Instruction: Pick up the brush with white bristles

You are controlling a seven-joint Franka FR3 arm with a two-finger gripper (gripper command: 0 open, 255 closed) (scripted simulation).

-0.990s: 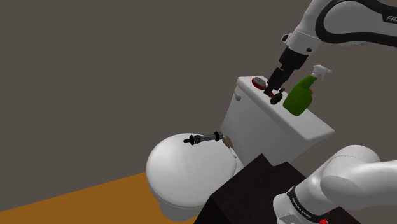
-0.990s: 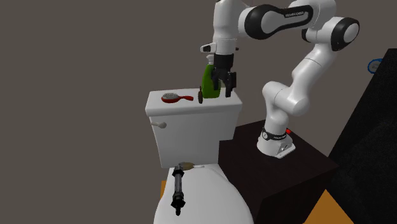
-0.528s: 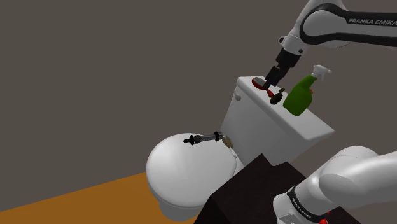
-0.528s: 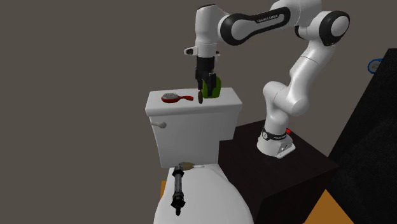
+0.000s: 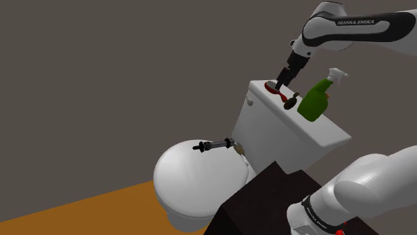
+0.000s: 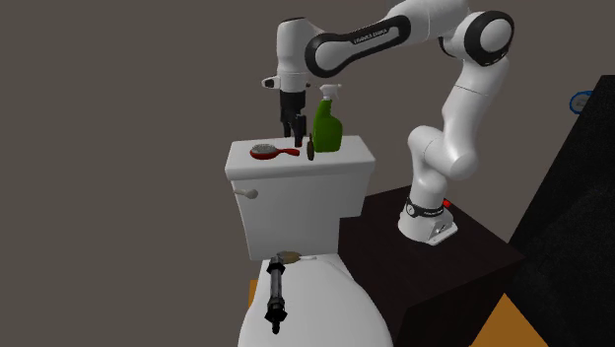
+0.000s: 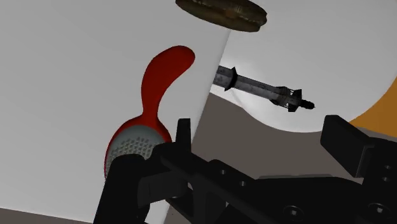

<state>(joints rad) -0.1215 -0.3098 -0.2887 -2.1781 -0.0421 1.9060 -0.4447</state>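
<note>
The brush has a red handle and a pale bristled head, and lies flat on the lid of the white toilet tank. In the shoulder view the brush sits at the tank's far end. My black gripper hangs just above it, pointing down, a little short of touching. In the wrist view the brush's head lies by one finger, and the gripper is open with nothing between its fingers.
A green spray bottle stands on the tank beside the gripper, and a small brown oval thing lies off the brush handle's end. A black tool lies on the closed toilet lid. The dark stand is beside the toilet.
The gripper has travelled along the tank lid, from in front of the spray bottle to above the brush, staying open. Nothing else has moved.
</note>
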